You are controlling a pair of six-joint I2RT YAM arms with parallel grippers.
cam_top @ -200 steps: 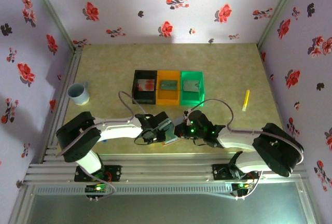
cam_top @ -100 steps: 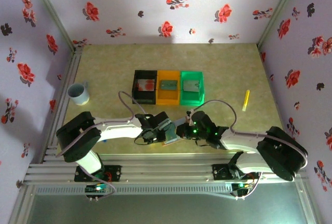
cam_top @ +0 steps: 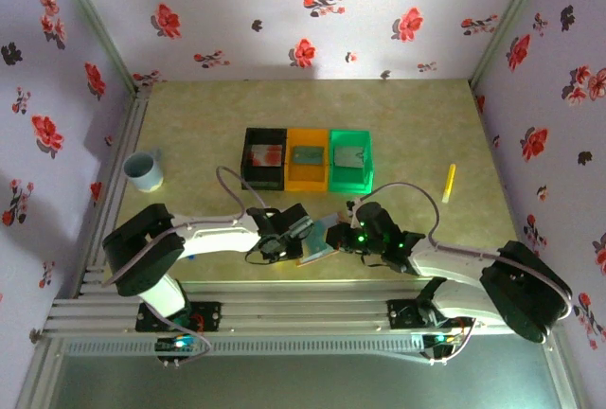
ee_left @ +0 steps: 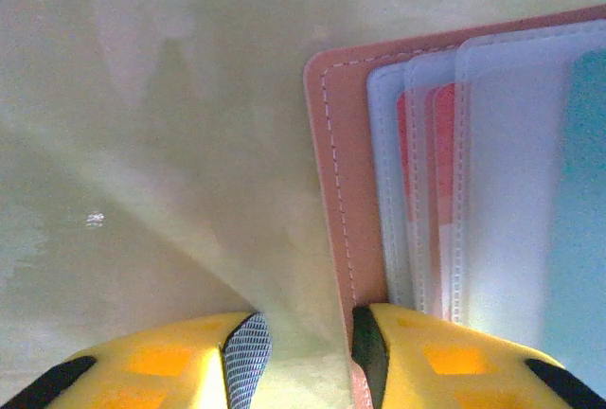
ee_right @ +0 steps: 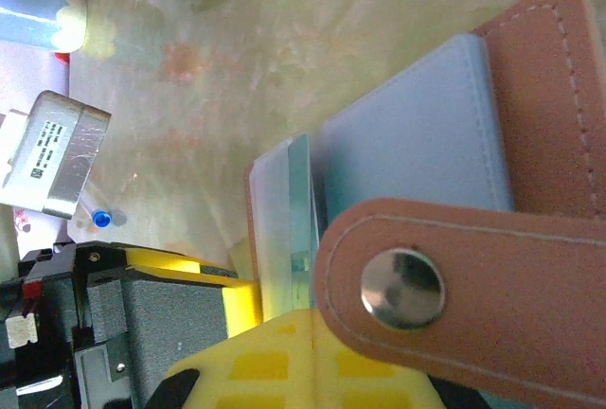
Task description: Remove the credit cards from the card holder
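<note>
From above, you could barely see the card holder (cam_top: 319, 254). It lay on the table (cam_top: 189, 115) near the front edge, between the two arms, and they covered most of it. Your left pincer (cam_top: 289, 239) was just left of it and your right pincer (cam_top: 338, 237) was just right of it. In the left wrist view the left pincer (ee_left: 308, 366) was partly open. The holder's pink edge (ee_left: 333, 191) ran in between the jaws, touching the right finger (ee_left: 445, 362) but not the left one. The holder was cut off at the right side there. Its clear pockets held cards (ee_left: 440, 172) with red on them. You could count two red strips, but the rest was too blurry to count. In the right wrist view the right pincer (ee_right: 312, 343) was squeezed shut. The pink strap (ee_right: 492, 276) with one shiny snap (ee_right: 402, 286) lay across it, so you could not tell if it pinched anything. Farther back stood three bins in a row: one black bin (cam_top: 247, 158), one orange bin (cam_top: 307, 182) and one green bin (cam_top: 351, 183). Each had one flat thing inside. The one in the black bin had a red spot, and the other two were too small to make out. One cup (cam_top: 144, 170) stood at the left and one yellow stick (cam_top: 450, 182) lay at the right.
</note>
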